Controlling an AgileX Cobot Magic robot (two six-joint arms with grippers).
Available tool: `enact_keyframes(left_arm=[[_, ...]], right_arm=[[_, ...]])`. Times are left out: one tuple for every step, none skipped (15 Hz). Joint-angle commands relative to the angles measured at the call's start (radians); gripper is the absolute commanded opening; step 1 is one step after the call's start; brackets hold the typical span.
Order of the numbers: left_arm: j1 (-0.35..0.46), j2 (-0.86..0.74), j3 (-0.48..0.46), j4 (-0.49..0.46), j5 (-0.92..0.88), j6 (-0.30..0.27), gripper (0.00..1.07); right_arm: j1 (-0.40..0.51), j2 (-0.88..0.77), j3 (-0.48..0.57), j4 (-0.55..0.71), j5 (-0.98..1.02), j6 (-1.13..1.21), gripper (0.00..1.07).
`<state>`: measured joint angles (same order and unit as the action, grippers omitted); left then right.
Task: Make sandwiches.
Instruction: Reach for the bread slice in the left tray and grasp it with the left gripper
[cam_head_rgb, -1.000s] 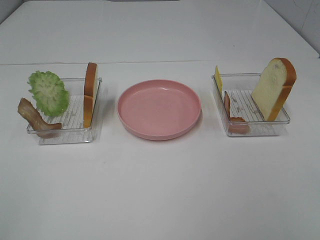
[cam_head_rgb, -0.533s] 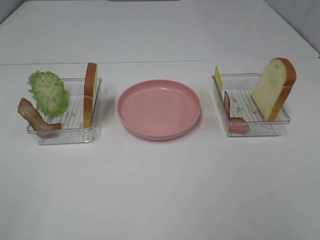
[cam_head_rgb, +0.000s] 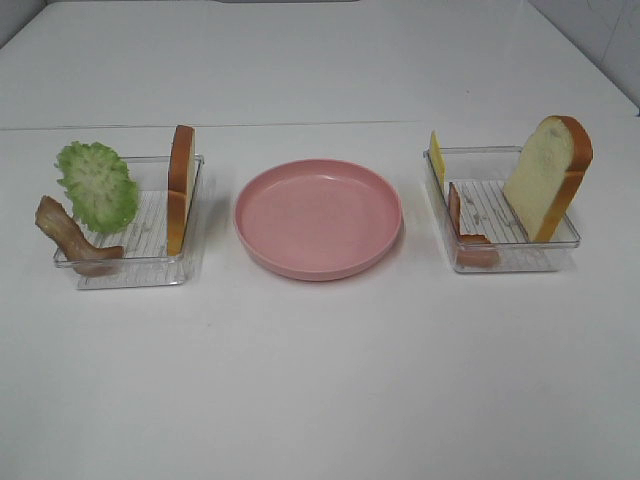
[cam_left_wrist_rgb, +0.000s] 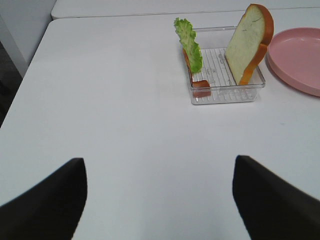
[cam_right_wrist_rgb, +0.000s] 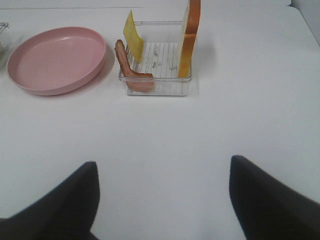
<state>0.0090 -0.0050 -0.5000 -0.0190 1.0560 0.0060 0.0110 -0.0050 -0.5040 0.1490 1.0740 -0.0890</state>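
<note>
Your left gripper (cam_left_wrist_rgb: 157, 160) has its two dark fingers spread wide with only bare table (cam_head_rgb: 320, 380) between them, and your right gripper (cam_right_wrist_rgb: 163, 160) is spread a little less wide and holds nothing. Neither arm appears in the high view. All the sandwich parts sit in two clear trays, one on each side of the pink plate (cam_head_rgb: 318, 215) in the middle of the table. In the left tray (cam_head_rgb: 130, 272), the left bread slice (cam_head_rgb: 180, 188) stands on edge against the wall nearest the plate. The lettuce leaf (cam_head_rgb: 97, 185) stands upright along the opposite side and rises above the rim. The left bacon strip (cam_head_rgb: 70, 238) drapes over that same outer wall, just beside the lettuce, towards the front corner. In the right tray (cam_head_rgb: 505, 262), the cheese slice (cam_head_rgb: 436, 158) stands upright at the back corner nearest the plate. The right bacon strip (cam_head_rgb: 465, 235) runs along the plate-side wall in front of the cheese, with one end curled up. The right bread slice (cam_head_rgb: 548, 178) leans tilted at the side away from the plate, its top well above the rim. Both trays are near the plate but do not touch it.
</note>
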Motion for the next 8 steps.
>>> enact_keyframes(left_arm=[[-0.001,0.003,0.001,-0.01,-0.014,-0.006,0.77],[-0.001,0.047,-0.021,-0.01,-0.04,0.0,0.77],[-0.001,0.094,-0.044,-0.01,-0.072,0.0,0.77],[-0.001,0.145,-0.071,-0.012,-0.1,0.0,0.77],[-0.001,0.211,-0.107,-0.021,-0.111,0.0,0.77],[-0.001,0.247,-0.126,-0.025,-0.112,0.0,0.77],[-0.001,0.313,-0.164,-0.032,-0.117,0.0,0.77],[-0.001,0.379,-0.194,-0.045,-0.13,0.0,0.77]], right_arm=[[-0.007,-0.017,0.003,-0.002,-0.012,-0.012,0.7],[-0.007,-0.017,0.003,-0.002,-0.012,-0.012,0.7],[-0.007,-0.017,0.003,-0.002,-0.012,-0.012,0.7],[-0.007,-0.017,0.003,-0.002,-0.012,-0.012,0.7],[-0.007,-0.017,0.003,-0.002,-0.012,-0.012,0.7],[-0.007,-0.017,0.003,-0.002,-0.012,-0.012,0.7],[-0.007,-0.017,0.003,-0.002,-0.012,-0.012,0.7],[-0.007,-0.017,0.003,-0.002,-0.012,-0.012,0.7]])
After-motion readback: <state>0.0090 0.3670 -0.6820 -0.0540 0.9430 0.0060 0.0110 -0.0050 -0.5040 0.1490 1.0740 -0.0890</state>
